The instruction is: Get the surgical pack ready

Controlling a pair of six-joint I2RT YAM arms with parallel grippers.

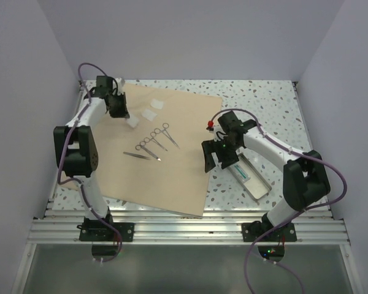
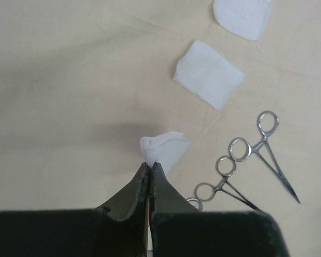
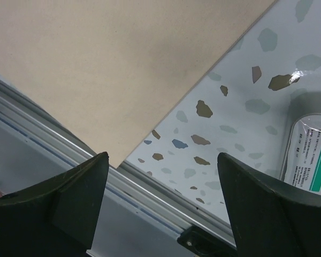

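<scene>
Left gripper (image 2: 150,166) pinches a white gauze piece (image 2: 168,147) at lower centre, over the tan surgical pack (image 2: 69,80); right gripper (image 3: 162,159) stands wide apart, holding nothing.

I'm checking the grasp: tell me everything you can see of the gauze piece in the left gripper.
The gauze is a small white piece of soft, cloth-like material, bunched into a crumpled peak rather than lying flat. The left gripper, shut, pinches its near edge; the rest sticks out past the fingertips. It sits over the tan wrap, near that sheet's far left part, apart from the flat gauze square and the forceps. Whether it touches the wrap cannot be told.
</scene>
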